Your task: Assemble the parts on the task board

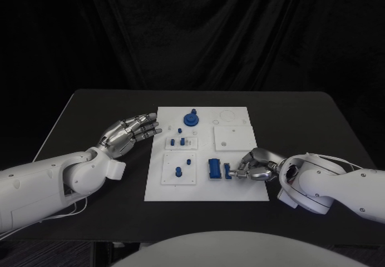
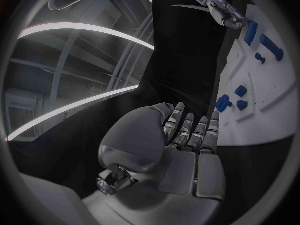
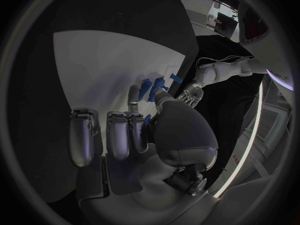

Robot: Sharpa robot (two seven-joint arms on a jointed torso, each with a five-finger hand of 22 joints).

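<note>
Head view: the white task board [image 1: 207,189] lay in the middle of the black bench [image 1: 96,111]. The right robot hand [image 1: 255,164], at centre right, was curled at the board's right edge, fingertips pinching a small blue part [image 1: 228,169] just beside the larger blue block [image 1: 215,168]. The left robot hand [image 1: 131,133], left of centre, hovered beside the board's left edge with fingers spread, holding nothing. A blue knob [image 1: 191,118] stood at the board's upper middle; small blue pegs [image 1: 181,141] sat in the left-hand plates.

Judgement: the step appeared to be seating the small part beside the block. It would call for a square, upright part, a slow press, and the left robot hand steadying the board.

Left wrist view: the left robot hand [image 2: 187,145] showed an empty open palm; the board [image 2: 262,105] lay at the right, and the right robot hand [image 2: 226,12] at upper right.

Right wrist view: the right robot hand [image 3: 140,135] covered the grasp; blue pieces [image 3: 150,90] showed beyond the fingertips. Whether the part touched the block or sat in a recess could not be determined.
</note>
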